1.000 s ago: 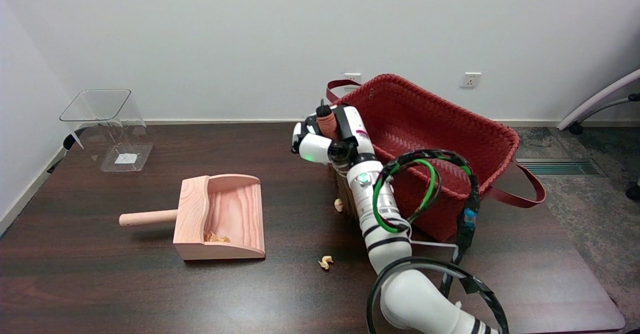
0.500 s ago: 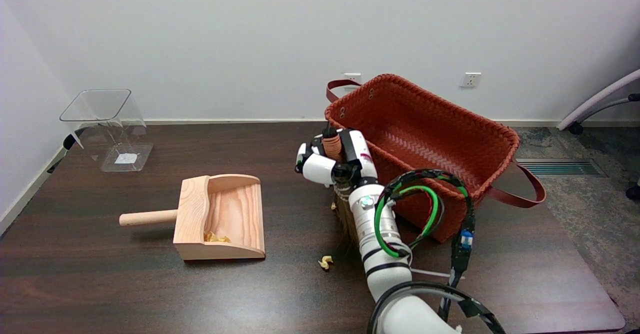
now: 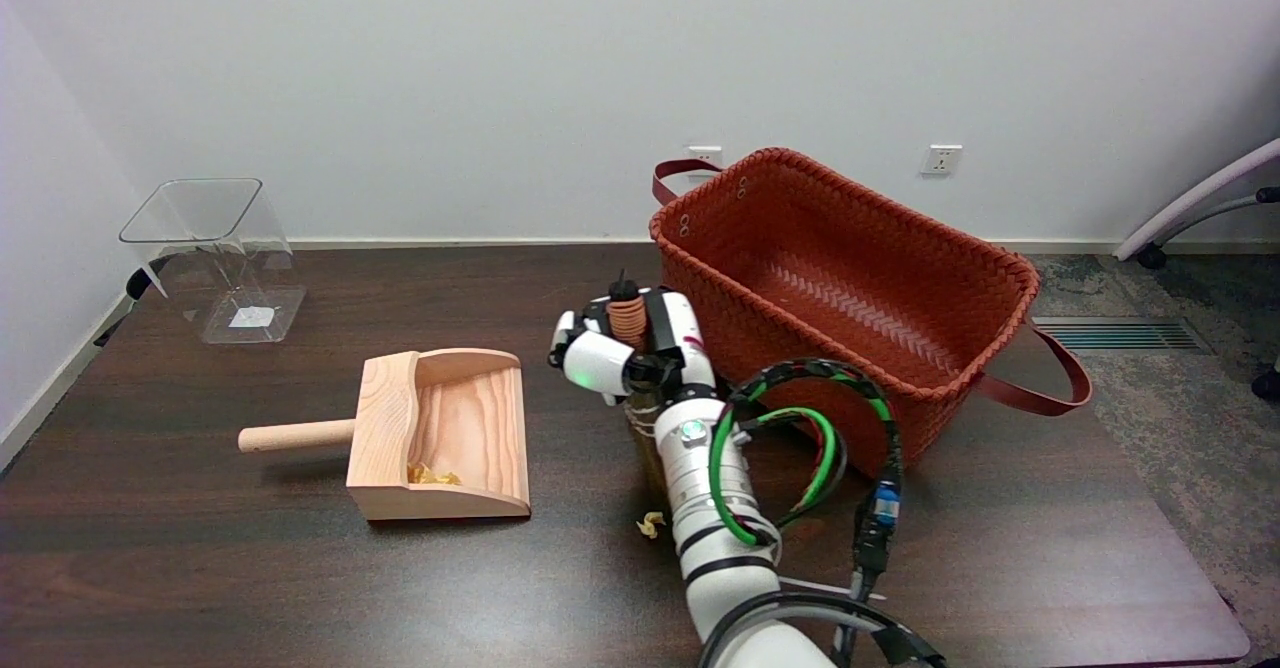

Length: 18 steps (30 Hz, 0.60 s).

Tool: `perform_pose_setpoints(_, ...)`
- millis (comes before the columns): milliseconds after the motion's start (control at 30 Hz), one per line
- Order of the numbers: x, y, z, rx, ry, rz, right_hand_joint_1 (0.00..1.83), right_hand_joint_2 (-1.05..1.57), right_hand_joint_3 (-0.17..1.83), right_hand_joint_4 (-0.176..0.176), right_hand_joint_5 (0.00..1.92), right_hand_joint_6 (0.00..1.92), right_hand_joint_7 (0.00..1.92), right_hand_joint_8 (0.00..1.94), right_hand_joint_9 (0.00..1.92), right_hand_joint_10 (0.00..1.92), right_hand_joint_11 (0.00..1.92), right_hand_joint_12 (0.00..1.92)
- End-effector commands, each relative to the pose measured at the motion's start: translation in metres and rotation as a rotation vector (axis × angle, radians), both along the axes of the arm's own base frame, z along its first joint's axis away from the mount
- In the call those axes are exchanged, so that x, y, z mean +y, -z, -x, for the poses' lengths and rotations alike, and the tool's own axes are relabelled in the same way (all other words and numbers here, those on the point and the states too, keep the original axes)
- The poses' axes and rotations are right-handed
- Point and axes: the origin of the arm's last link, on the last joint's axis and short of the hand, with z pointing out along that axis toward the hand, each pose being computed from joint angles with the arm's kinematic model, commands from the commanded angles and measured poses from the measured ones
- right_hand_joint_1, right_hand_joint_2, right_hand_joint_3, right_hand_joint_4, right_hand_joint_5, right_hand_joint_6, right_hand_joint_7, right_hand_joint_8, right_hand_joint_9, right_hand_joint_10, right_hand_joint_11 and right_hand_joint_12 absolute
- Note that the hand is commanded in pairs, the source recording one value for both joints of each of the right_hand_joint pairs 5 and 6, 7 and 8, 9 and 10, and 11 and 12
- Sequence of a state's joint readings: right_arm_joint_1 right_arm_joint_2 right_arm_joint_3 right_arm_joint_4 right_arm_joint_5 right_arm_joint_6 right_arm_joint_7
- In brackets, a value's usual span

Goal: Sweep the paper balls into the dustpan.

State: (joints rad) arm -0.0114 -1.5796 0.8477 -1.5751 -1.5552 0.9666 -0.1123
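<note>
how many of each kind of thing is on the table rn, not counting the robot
wooden dustpan: 1
paper balls: 2, one on the table, one in the dustpan
brush, held by the right hand: 1
red woven basket: 1
clear plastic container: 1
total: 6

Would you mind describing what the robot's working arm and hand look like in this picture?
The right arm is a chain of white cylindrical segments with black bands at the joints and a silver ridged section bearing a small green light. Looped cables, green, red and black-sleeved, run alongside it, with a small blue connector. The right hand is white and black, with rounded white shells, a green glow on one and a small red marking.
</note>
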Motion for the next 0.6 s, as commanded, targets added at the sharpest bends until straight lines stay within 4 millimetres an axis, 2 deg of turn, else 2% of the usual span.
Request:
perform_pose_setpoints(33,-0.029,0.059,-0.015,-0.055,-0.026,-0.122,1.07,0.84,1.16,0.0,1.92,1.92,1.92,1.92,1.92,1.92,1.92,1.92)
perform_pose_setpoints(233,-0.051,0.075,-0.019,-0.071,-0.054,-0.182,1.06,0.85,1.16,0.0,1.92,1.92,1.92,1.92,1.92,1.92,1.92,1.92)
perform_pose_setpoints(600,-0.08,0.095,-0.01,-0.135,-0.018,-0.235,1.05,0.85,1.15,0.0,1.92,1.92,1.92,1.92,1.92,1.92,1.92,1.92)
